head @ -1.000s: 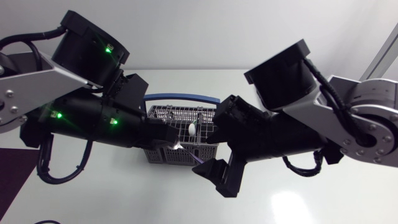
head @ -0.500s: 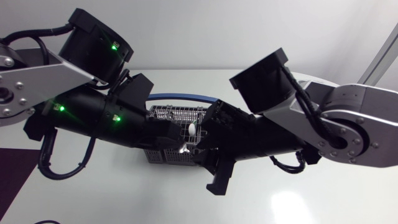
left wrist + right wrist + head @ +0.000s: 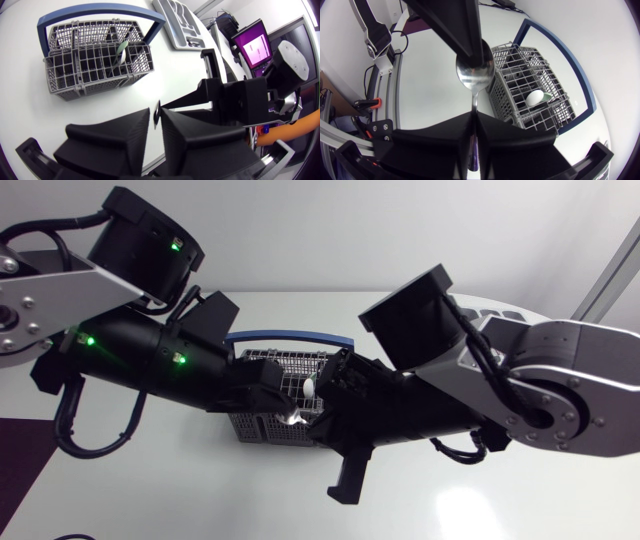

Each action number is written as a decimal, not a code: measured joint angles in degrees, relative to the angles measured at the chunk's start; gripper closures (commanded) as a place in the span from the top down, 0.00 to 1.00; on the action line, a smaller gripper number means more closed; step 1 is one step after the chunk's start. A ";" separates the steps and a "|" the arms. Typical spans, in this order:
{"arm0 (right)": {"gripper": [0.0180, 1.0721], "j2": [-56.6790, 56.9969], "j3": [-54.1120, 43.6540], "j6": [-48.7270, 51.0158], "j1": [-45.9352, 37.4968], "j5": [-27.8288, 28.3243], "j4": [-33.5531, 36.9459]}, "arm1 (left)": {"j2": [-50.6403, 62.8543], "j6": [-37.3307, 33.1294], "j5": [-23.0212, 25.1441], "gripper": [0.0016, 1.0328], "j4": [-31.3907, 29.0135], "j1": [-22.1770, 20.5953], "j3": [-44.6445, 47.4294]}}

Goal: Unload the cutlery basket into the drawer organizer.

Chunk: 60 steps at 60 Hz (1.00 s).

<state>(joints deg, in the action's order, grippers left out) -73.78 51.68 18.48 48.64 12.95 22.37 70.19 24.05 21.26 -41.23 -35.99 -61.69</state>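
The cutlery basket (image 3: pixel 262 426) sits at the middle of the counter (image 3: pixel 520 500), with its blue handle (image 3: pixel 290 337) arching along its 12 o'clock side. The left arm (image 3: pixel 130 365) comes in from 9 o'clock and the right arm (image 3: pixel 520 390) from 3 o'clock. Their jaws meet above the basket's 6 o'clock edge with a spoon (image 3: pixel 475 72) between them. In the right wrist view the spoon's bowl shows face-on just ahead of the right jaws, which are pressed together on its stem. The stem turns purple where it runs down between them. The left jaws reach in from the far end and overlap the far rim of the bowl. In the left wrist view the left jaws stand with only a narrow slit between them. The spoon's thin edge shows inside that slit and they appear clamped on it, so both arms hold the same spoon clear of the counter. The right jaws show just ahead of the left ones. In that view the basket lies ahead of the left jaws, well apart from them. The grey drawer organizer (image 3: pixel 178 21) lies past the corner of the blue handle, apart from the basket, with bare counter between the two. Inside the basket a white-bowled utensil (image 3: pixel 536 96) leans in a compartment toward the 3 o'clock end.
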 measured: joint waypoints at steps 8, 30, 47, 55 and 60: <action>0.05 0.79 -0.35 0.02 -0.07 0.50 0.57 | 0.00 0.04 0.42 0.95 -0.52 1.55 -2.54; 0.05 9.68 -6.97 4.35 -7.82 3.65 6.71 | 0.81 0.35 0.98 0.95 2.58 7.89 -6.62; 0.05 13.20 -8.72 13.44 -24.13 10.45 12.83 | 2.03 -8.02 -0.96 0.95 4.63 7.78 -5.92; 0.05 13.25 -9.07 19.69 -33.18 13.42 15.98 | 2.40 -13.44 -1.07 0.95 5.16 7.69 -4.52; 0.05 13.25 -9.22 22.40 -36.61 14.32 16.96 | 2.93 -16.22 -2.08 0.95 5.31 7.34 -4.33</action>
<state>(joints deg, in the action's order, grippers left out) -60.53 42.46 40.88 12.03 27.27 39.33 73.12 7.84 19.18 -35.92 -28.64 -66.02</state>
